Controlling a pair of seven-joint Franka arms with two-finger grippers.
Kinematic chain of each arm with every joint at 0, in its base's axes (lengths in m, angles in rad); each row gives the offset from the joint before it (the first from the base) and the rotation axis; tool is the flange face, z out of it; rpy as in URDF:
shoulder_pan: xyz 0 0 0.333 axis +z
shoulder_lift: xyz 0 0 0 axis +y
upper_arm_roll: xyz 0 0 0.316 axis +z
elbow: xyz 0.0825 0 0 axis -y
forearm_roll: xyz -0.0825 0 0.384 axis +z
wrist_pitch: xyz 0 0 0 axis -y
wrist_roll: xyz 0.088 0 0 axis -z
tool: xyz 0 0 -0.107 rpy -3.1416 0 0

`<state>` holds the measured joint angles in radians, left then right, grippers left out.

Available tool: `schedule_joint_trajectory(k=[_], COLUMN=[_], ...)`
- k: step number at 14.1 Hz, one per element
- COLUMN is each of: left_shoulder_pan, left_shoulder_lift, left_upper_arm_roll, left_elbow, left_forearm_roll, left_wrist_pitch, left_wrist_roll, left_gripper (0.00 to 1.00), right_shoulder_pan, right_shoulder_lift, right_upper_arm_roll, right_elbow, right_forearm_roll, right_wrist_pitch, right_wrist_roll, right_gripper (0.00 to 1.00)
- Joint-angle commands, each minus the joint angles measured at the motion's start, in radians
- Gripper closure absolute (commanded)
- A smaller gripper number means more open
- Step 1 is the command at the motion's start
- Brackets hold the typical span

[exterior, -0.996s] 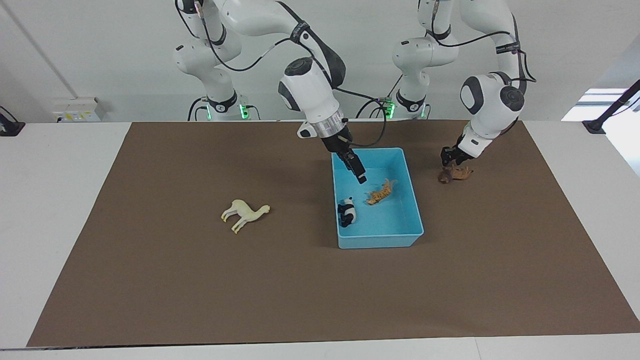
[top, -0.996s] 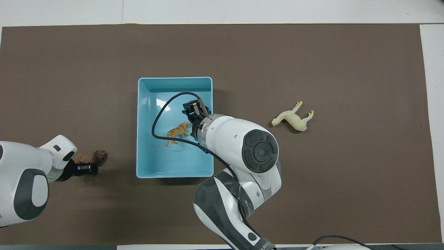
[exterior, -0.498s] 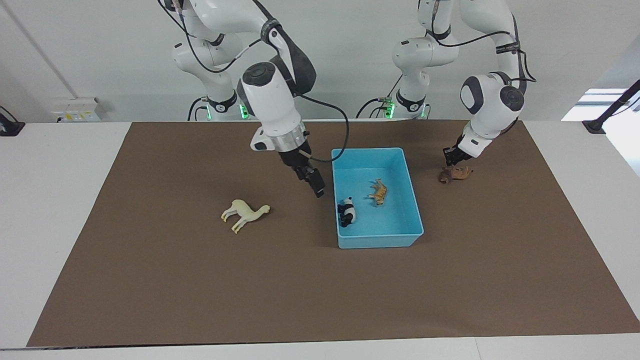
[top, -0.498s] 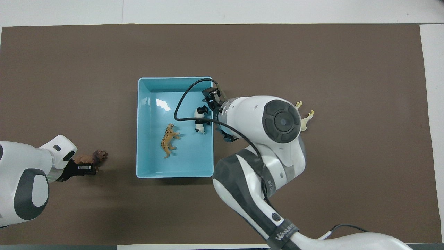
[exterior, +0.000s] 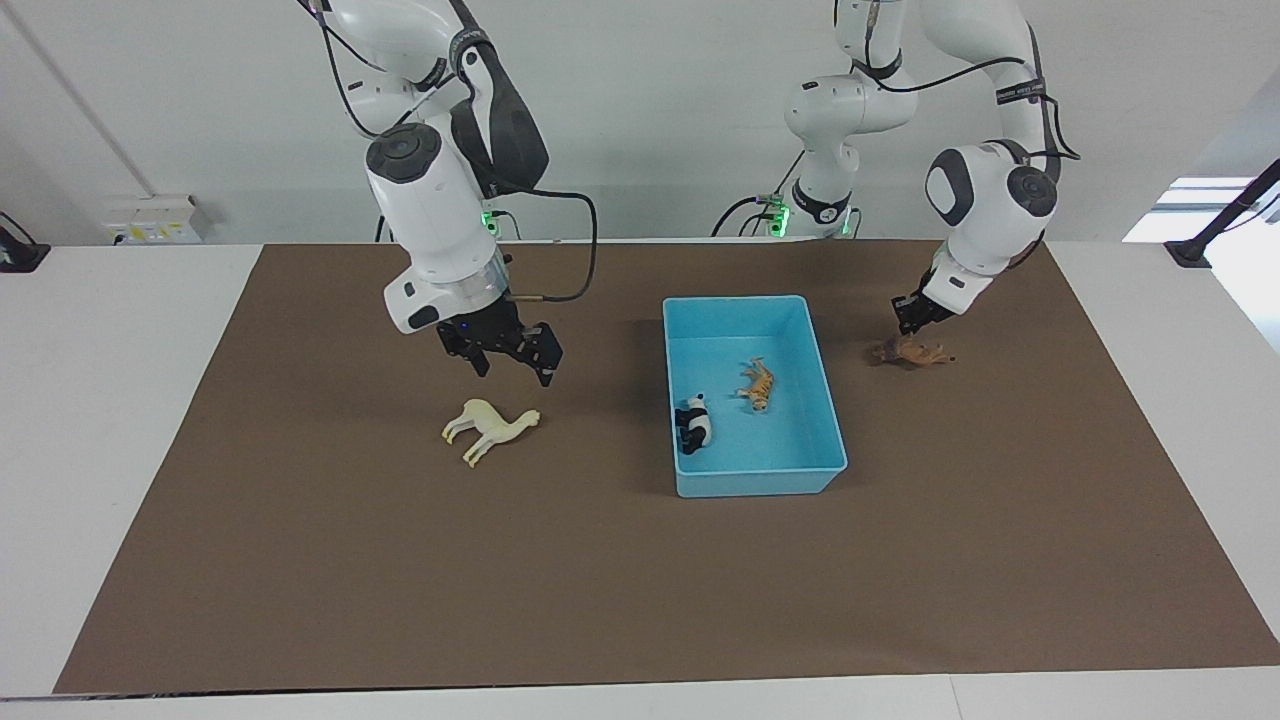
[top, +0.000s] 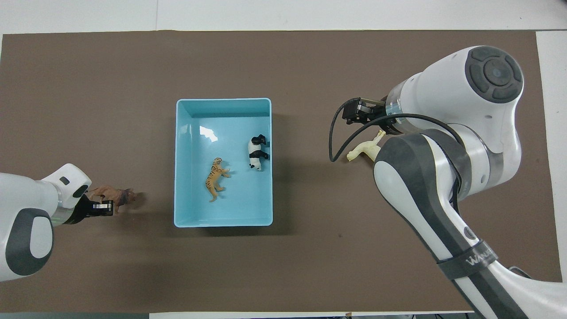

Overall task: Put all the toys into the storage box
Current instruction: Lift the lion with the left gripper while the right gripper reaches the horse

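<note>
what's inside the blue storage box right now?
Two toys lie in the storage box: the panda against the wall toward the right arm's end, and the tiger near the middle. Nothing covers the rest of the smooth floor. The llama and lion are outside it.

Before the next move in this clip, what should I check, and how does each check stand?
1. Panda and tiger inside the storage box: ok.
2. Llama in the box: not ok; it lies on its side on the mat, toward the right arm's end.
3. Right gripper open and over the llama: ok.
4. Lion in the box: not ok; it is on the mat beside the box, toward the left arm's end.
5. Left gripper holding the lion: cannot tell; it is right at the lion.
6. Free floor in the box for two more toys: ok.
</note>
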<state>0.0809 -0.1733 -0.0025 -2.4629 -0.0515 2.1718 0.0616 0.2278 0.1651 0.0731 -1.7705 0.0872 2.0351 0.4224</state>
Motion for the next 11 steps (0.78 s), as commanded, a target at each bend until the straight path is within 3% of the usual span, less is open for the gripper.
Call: schedule_joint_trajectory(k=[1, 4, 6, 8, 11], left_shoulder_pan=[-0.015, -0.054, -0.133, -0.238, -0.355], left_shoulder_lift=[0.038, 0.135, 0.152, 0.17, 0.19], left_upper_arm_roll=[0.001, -0.001, -0.001, -0.001, -0.001], left_elbow=[0.25, 0.485, 0.512, 0.51, 0.506], left_forearm_roll=[0.018, -0.033, -0.077, -0.08, -0.134], left_wrist_pitch=[-0.235, -0.391, -0.333, -0.218, -0.109], left_wrist_roll=[-0.063, -0.159, -0.335, -0.51, -0.653], left_gripper=[1.0, 1.0, 1.0, 1.0, 1.0], right_shoulder_pan=[-0.037, -0.076, -0.093, -0.107, -0.078], right_shoulder_lift=[-0.048, -0.088, -0.101, -0.102, -0.095], right_upper_arm_roll=[0.016, 0.014, 0.014, 0.016, 0.017], right_elbow=[-0.098, -0.219, -0.299, -0.323, -0.357], right_forearm_roll=[-0.05, -0.052, -0.052, -0.052, -0.053], right_wrist_pitch=[0.013, 0.109, 0.248, 0.293, 0.33], right_wrist_roll=[-0.39, -0.733, -1.001, -1.164, -1.192], right_gripper=[0.0, 0.0, 0.0, 0.0, 0.0])
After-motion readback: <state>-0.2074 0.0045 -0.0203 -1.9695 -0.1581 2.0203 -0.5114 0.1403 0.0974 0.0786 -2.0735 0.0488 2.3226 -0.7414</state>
